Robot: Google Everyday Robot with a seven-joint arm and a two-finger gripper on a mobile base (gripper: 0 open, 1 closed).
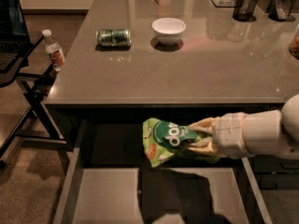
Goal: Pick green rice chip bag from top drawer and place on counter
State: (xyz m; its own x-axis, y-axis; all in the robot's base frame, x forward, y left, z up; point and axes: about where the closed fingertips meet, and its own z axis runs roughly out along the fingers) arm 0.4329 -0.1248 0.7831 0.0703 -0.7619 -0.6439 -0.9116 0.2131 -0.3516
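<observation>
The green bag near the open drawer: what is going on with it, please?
The robot's gripper is shut on the green rice chip bag and holds it in the air above the floor of the open top drawer, just below the front edge of the counter. The bag is not yet on the counter, where a green can lies on its side beside a white bowl.
</observation>
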